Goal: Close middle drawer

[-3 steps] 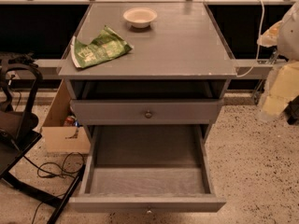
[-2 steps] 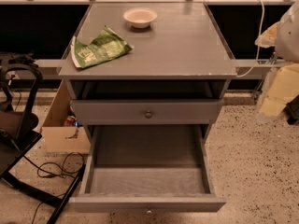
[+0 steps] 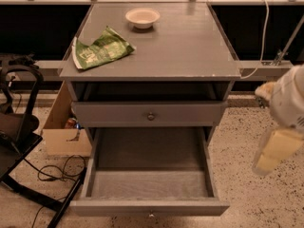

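The crumpled green bag [image 3: 100,49] on the left of the bench [image 3: 190,46] top carries white print, but none of it can be read; no other writing shows. Beyond it, at the far middle of the top, stands a small white bowl [image 3: 142,17]. The middle drawer [image 3: 149,185] is pulled far out toward the near side, its bare grey inside open to view; its front and small knob [image 3: 151,215] sit near the bottom edge, and whatever lies below it is hidden. Above it the top drawer [image 3: 190,114] with its round knob sits pushed in, with a dark gap over it. The end effector [image 3: 276,148] hangs at the right edge, well apart from the drawers, a blurred white and pale yellow shape touching nothing; whether it is wide or narrow I cannot tell. On the left, a cardboard box [image 3: 64,129] is half hidden behind the bench, and a black chair [image 3: 19,127] is cut off by the edge, with cables [image 3: 52,171] on the speckled floor
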Tool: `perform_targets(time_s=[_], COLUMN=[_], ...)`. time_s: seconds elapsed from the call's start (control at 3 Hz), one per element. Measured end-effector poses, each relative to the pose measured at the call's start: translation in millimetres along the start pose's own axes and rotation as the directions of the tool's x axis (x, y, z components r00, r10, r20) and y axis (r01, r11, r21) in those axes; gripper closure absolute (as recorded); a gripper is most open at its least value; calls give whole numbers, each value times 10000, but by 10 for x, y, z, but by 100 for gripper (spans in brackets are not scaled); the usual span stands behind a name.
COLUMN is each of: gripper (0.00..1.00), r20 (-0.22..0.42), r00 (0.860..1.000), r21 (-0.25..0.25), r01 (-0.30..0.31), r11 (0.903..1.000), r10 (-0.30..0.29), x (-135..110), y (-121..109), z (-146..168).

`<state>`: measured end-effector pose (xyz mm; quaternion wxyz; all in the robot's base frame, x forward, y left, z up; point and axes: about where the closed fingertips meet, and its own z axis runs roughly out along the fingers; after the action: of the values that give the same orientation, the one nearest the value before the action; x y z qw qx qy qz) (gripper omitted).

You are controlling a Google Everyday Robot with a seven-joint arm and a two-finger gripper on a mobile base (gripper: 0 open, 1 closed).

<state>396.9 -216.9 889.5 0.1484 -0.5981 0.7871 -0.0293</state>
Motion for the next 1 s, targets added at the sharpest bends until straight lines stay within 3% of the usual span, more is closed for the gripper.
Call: perform_targets(time_s=[0.67, 1.0], gripper=[0, 0], r20=[-1062, -1231], r00=[9942, 9921], r21=[-721, -1028], r01=[118, 107], r11=[9973, 9946], r10=[-194, -234], x=[628, 744], y=[762, 963], z=[1142, 1336])
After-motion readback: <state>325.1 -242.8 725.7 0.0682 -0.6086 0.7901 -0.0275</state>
